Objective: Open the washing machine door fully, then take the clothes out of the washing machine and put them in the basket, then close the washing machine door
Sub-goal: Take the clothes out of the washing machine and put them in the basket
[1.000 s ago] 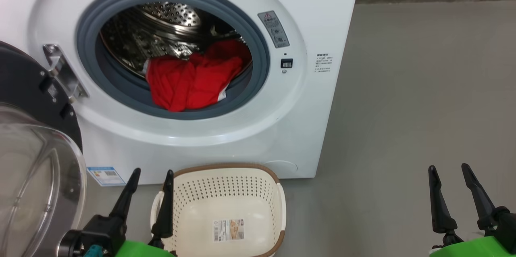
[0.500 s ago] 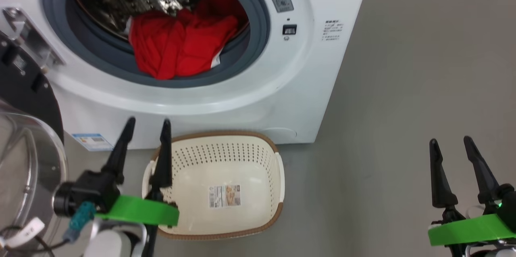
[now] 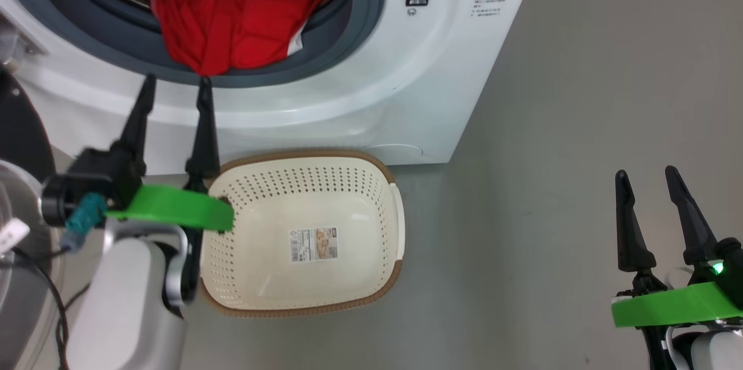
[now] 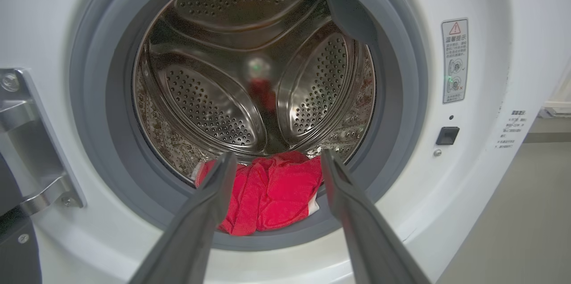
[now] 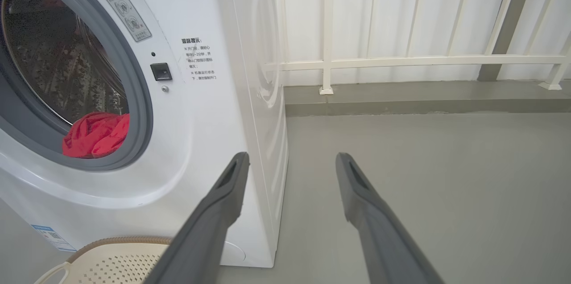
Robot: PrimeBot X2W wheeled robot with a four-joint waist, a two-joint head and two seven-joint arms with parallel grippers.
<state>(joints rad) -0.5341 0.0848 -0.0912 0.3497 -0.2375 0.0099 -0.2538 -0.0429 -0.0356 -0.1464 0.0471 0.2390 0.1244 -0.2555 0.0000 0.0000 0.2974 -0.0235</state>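
The white washing machine (image 3: 406, 85) (image 4: 482, 195) (image 5: 209, 141) stands with its door (image 3: 14, 143) swung open at the far left. Red clothes (image 3: 232, 7) (image 4: 272, 195) (image 5: 96, 134) lie at the drum's front, draped over the grey gasket. The empty cream basket (image 3: 383, 277) (image 5: 111, 261) sits on the floor in front of the machine. My left gripper (image 3: 174, 82) (image 4: 274, 159) is open, raised just before the opening, fingertips near the clothes' lower edge and apart from them. Out over the bare floor to the right, my right gripper (image 3: 644, 172) (image 5: 292, 159) is open and holds nothing.
Grey floor (image 3: 580, 155) spreads to the right of the machine. A white railing and a low step (image 5: 401, 96) run behind it. The steel door hinge (image 4: 26, 141) sits at the opening's left side.
The head camera has tilted down, so the machine slid up the picture. My left gripper has moved forward from beside the basket to the lower edge of the drum opening. The right gripper moved a little.
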